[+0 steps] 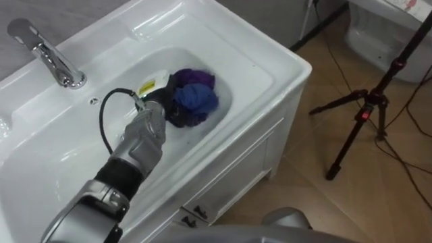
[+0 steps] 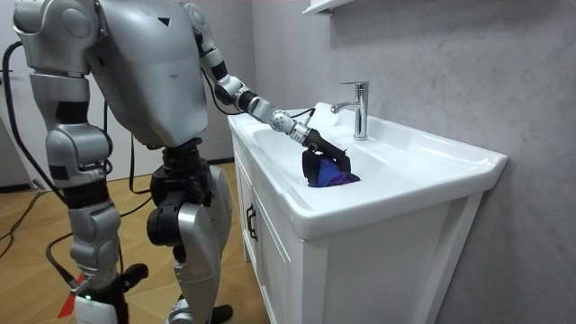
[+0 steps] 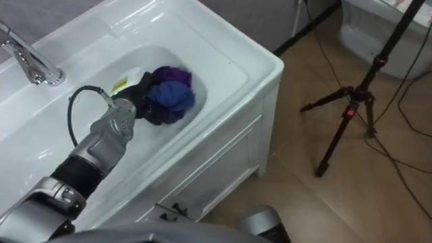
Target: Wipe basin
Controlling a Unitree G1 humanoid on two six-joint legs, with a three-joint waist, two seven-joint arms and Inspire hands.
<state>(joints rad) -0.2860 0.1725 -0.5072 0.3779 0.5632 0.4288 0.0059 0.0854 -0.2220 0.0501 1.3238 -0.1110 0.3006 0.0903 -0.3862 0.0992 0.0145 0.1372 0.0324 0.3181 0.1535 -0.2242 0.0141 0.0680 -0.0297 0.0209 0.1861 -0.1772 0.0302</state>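
Observation:
A white basin (image 1: 270,57) is set in a white cabinet, and I stand at its front, bent slightly toward it. A bunched blue and purple cloth (image 1: 196,94) lies in the bowl near the front right wall. My left arm reaches in from the lower left. My left hand (image 1: 160,106) is shut on the near side of the cloth and presses it against the bowl. The room view shows the same hand (image 2: 315,148) on top of the cloth (image 2: 335,173). My right hand (image 2: 94,301) hangs low at my side at the room view's left.
A chrome tap (image 1: 50,57) stands on the basin's back ledge, behind the bowl. Cabinet drawers (image 1: 236,172) sit below the rim. A black tripod (image 1: 368,111) with trailing cables stands on the wooden floor to the right, before a white fixture (image 1: 385,30).

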